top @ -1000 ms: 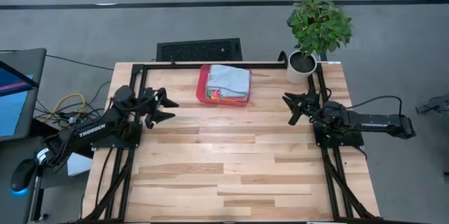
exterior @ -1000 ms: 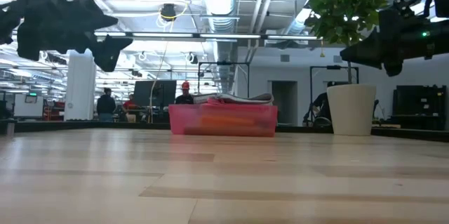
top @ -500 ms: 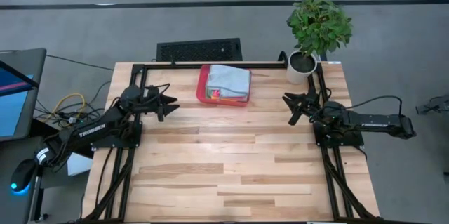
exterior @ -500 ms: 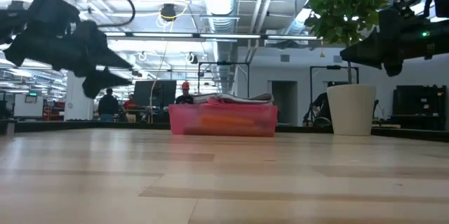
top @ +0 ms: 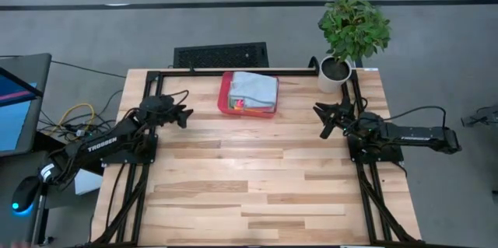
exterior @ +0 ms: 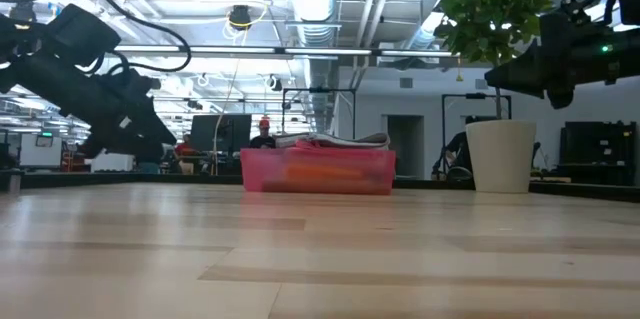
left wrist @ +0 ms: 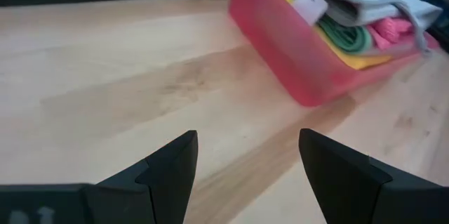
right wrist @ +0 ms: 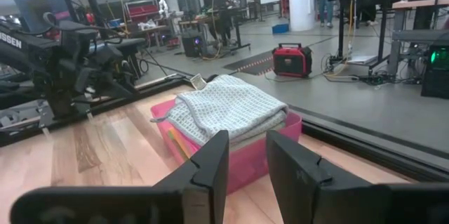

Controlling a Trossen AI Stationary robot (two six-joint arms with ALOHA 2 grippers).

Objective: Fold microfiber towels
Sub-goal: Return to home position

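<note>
Judging from the folded stack, we rate the microfiber towels (left wrist: 365, 6) as light, limp and slightly clinging, sagging wherever unsupported, so a hold is best taken as a pinch on a doubled edge or corner of the top grey towel (right wrist: 228, 108), not on its flat middle. The stack lies in the red tray (top: 224, 96) near and ahead of the left gripper (left wrist: 245, 143), which hangs empty above the desk (top: 257, 170) with its fingers spread wide. The right gripper (right wrist: 245, 147) faces the same tray from farther off, well apart from it, likewise empty, with its fingers parted only narrowly.
</note>
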